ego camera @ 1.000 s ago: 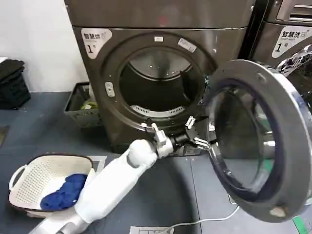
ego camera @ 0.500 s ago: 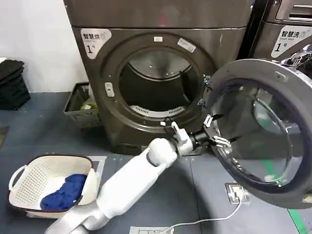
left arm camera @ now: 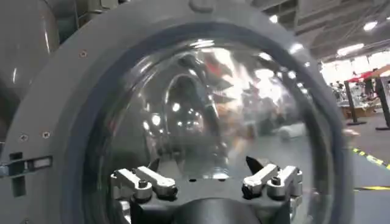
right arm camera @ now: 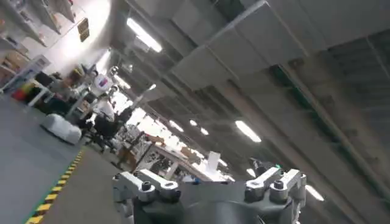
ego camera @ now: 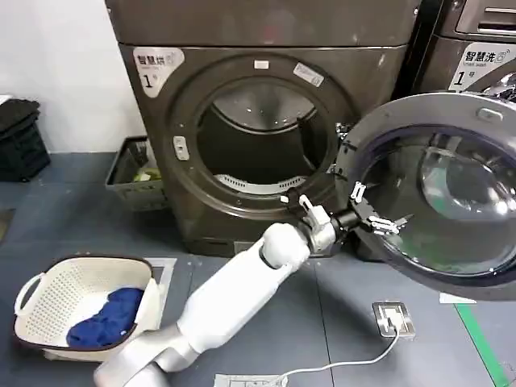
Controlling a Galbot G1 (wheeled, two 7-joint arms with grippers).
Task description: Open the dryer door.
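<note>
The dryer door [ego camera: 451, 121] stands swung out to the right of the drum opening [ego camera: 258, 133], its grey back face and bulging glass toward me. My left arm reaches across from the lower left. The left gripper [ego camera: 377, 211] is open, with its fingertips against the door's inner face near the hinge-side edge of the glass. In the left wrist view the door [left arm camera: 67, 91] is close ahead and the left gripper [left arm camera: 203, 167] has spread fingers holding nothing. The right gripper [right arm camera: 207, 179] is open and empty, pointing up toward a ceiling.
A white basket [ego camera: 48, 298] with blue cloth sits on the floor at lower left. A grey crate [ego camera: 129, 173] stands beside the dryer. A second machine [ego camera: 476, 48] stands behind the open door. A socket block [ego camera: 393, 318] and cable lie on the floor.
The door has swung further open to the right and now faces me more squarely. My left arm has stretched out rightward with it, gripper still open.
</note>
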